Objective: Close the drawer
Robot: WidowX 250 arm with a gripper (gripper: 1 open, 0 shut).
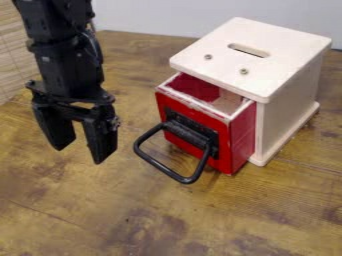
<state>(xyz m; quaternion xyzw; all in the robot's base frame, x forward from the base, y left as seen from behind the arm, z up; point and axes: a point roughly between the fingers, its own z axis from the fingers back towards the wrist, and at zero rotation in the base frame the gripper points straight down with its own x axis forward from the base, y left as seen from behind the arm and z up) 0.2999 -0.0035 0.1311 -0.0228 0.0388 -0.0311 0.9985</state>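
The glossy red drawer (201, 120) sticks partly out of the front of the cream-white cabinet (267, 75), its inside showing at the top. A large black loop handle (174, 150) hangs from its front and reaches down to the table. My black gripper (78, 140) hangs to the left of the handle, apart from it, fingers pointing down. It is open with nothing between the fingers (102, 140).
The cabinet has a slot (249, 48) in its top and stands on a worn wooden table (160, 215). A pale wall runs along the back. Bare tabletop lies in front of the drawer and below the gripper.
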